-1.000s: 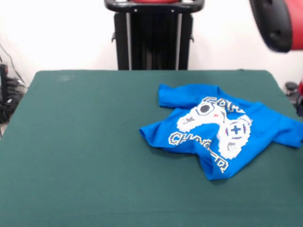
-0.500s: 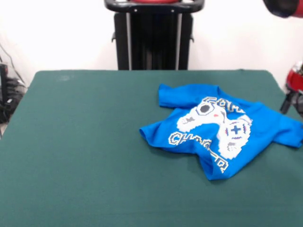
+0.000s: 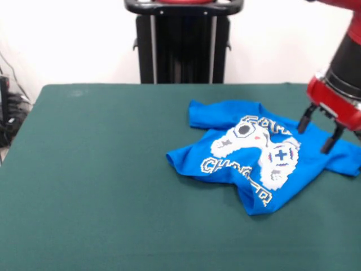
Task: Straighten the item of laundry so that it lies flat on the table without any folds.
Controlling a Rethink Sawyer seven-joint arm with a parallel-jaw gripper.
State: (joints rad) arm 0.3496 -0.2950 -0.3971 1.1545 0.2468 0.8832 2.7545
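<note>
Bright blue T-shirt [image 3: 260, 160], soft and rumpled, bunched in folds with white pixel controller print creased across it, lying on dark green felt table [image 3: 101, 169]. Above shirt's sleeve edge: red-and-black gripper [image 3: 317, 135], two thin dark fingers spread apart, grasping nothing.

Surface: tabletop [image 3: 101, 169], dark green felt-like cloth, rectangular.
Lying on it: bright blue T-shirt [image 3: 265, 155], white game controller print and lettering facing up.
Shirt position: toward the right edge, between far and near edges.
Shirt state: crumpled, folded over itself, hem bunched, not flat.
</note>
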